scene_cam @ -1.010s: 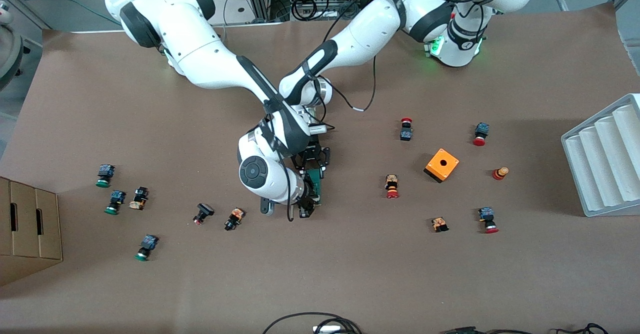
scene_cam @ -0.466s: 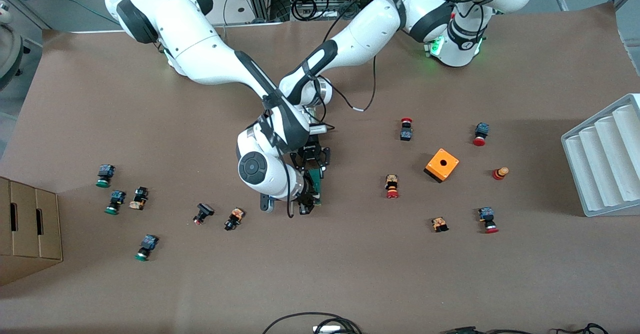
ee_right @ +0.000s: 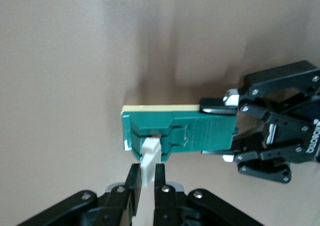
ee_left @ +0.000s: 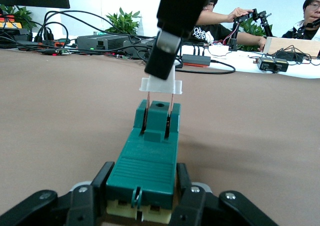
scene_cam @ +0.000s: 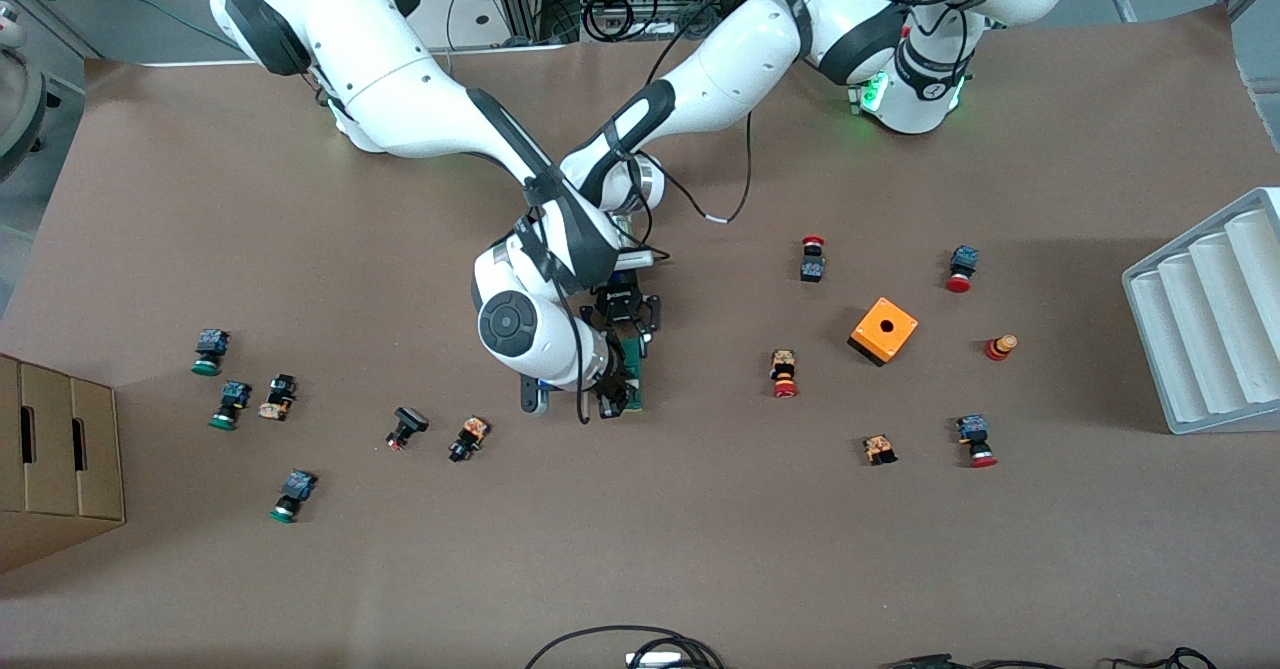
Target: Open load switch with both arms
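Note:
The dark-green load switch (scene_cam: 634, 364) lies on the brown table near its middle. My left gripper (scene_cam: 628, 324) is shut on one end of it, a finger on each long side; in the left wrist view the load switch (ee_left: 147, 161) sits between those fingers (ee_left: 100, 178). My right gripper (scene_cam: 612, 399) is shut on the white tab (ee_right: 149, 166) at the switch's other end. That white tab (ee_left: 162, 85) stands lifted above the green body on two thin metal pins. The right wrist view shows the load switch (ee_right: 200, 131) and the left gripper (ee_right: 222, 131).
An orange box with a hole (scene_cam: 884, 330) stands toward the left arm's end of the table, among red-capped pushbuttons (scene_cam: 784, 373). Green-capped pushbuttons (scene_cam: 230, 404) lie toward the right arm's end, beside a cardboard box (scene_cam: 55, 449). A grey ribbed tray (scene_cam: 1210, 319) is at the edge.
The right arm's wrist and gripper have shifted a little away from the front camera, still holding the white tab. The left arm and the switch body have stayed put.

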You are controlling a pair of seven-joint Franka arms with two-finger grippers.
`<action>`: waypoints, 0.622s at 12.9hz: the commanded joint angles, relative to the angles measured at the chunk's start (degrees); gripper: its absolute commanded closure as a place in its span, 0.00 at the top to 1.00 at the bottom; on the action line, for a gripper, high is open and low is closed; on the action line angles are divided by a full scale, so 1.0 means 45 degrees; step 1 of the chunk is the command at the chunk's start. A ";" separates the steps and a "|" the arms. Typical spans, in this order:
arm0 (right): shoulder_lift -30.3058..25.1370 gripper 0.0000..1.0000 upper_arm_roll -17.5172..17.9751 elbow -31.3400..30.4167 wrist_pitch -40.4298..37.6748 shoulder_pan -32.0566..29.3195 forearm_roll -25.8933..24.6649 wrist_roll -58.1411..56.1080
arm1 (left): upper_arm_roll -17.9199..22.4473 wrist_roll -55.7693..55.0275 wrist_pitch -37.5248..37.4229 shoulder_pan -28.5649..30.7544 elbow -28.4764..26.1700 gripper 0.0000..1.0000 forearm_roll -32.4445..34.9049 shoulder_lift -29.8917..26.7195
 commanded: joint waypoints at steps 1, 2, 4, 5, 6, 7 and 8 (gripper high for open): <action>-0.0430 0.17 0.0097 -0.0953 -0.0171 0.0152 -0.0300 -0.0041 | -0.0245 -0.0035 0.0261 0.0162 0.0315 0.56 0.0225 0.0385; -0.0449 0.17 0.0117 -0.0972 -0.0171 0.0153 -0.0358 -0.0041 | -0.0245 -0.0016 0.0261 0.0162 0.0315 0.56 0.0225 0.0365; -0.0469 0.17 0.0117 -0.0972 -0.0190 0.0192 -0.0398 -0.0022 | -0.0245 -0.0016 0.0261 0.0162 0.0315 0.56 0.0224 0.0365; -0.0508 0.17 0.0097 -0.1011 -0.0190 0.0250 -0.0398 -0.0002 | -0.0245 -0.0016 0.0261 0.0162 0.0315 0.56 0.0205 0.0365; -0.0566 0.17 0.0097 -0.1128 -0.0171 0.0289 -0.0398 -0.0021 | -0.0245 -0.0016 0.0261 0.0162 0.0315 0.56 0.0205 0.0365; -0.0683 0.16 0.0117 -0.1303 -0.0151 0.0367 -0.0398 -0.0022 | -0.0245 -0.0016 0.0261 0.0162 0.0315 0.56 0.0205 0.0365; -0.0800 0.16 0.0117 -0.1420 -0.0151 0.0368 -0.0398 -0.0022 | -0.0245 -0.0016 0.0261 0.0162 0.0315 0.56 0.0205 0.0365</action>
